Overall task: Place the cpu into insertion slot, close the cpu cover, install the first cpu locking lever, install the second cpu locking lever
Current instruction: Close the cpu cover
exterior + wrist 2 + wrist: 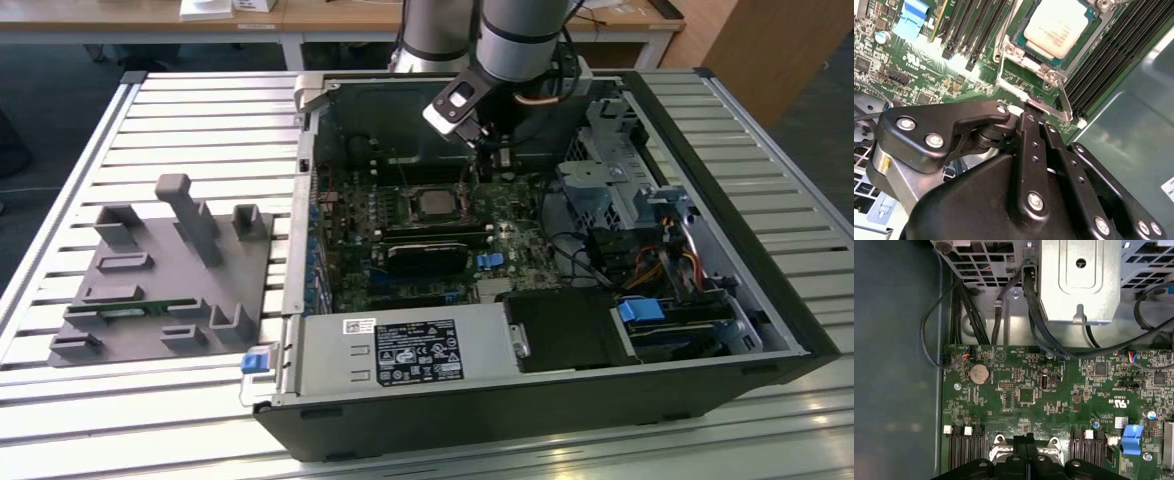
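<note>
Black fingers point(1030, 140) pressed together, tips at edge of raised silver cpu cover point(1064, 102). Just beyond tips: silver-grey square cpu point(1058, 25) seated, silver metal cpu cover frame point(1024, 62) not yet down around it. Placement judged done, cover not yet closed; lever latching still to come.

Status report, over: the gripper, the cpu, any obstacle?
Gripper shut, tip at the cpu cover edge. Cpu seated, cover still open. No obstacle seen.

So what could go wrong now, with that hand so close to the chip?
The closed hand sits at the edge of the cpu cover; a sideways slip could scrape the green board or the memory slots beside it. Uneven pressure might also shift the cpu under it.
</note>
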`<state>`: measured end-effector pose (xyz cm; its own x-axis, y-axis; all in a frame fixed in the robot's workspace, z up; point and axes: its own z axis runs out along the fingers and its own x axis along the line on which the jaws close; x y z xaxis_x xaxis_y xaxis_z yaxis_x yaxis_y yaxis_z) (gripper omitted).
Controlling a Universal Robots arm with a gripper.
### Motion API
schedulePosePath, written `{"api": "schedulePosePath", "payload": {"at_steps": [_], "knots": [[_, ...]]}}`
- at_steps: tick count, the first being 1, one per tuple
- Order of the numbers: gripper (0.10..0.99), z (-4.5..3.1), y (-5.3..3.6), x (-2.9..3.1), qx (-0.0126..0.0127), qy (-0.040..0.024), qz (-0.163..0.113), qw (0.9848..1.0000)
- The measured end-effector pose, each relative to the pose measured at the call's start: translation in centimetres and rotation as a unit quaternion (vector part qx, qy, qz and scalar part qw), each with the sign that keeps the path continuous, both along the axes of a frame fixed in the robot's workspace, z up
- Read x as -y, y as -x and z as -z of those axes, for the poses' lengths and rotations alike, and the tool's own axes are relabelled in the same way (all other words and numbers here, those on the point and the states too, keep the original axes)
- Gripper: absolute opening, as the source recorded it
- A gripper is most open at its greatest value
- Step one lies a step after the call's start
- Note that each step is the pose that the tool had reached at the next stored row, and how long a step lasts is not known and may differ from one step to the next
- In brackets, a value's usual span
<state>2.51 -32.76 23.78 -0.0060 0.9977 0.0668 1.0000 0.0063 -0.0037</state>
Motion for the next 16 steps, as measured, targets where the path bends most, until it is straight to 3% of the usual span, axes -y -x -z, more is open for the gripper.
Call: {"api": "schedulePosePath", "payload": {"at_steps": [16], "knots": [[0.106, 0.07, 1.57, 0.0, 0.0, 0.0, 0.0, 1.0]]}}
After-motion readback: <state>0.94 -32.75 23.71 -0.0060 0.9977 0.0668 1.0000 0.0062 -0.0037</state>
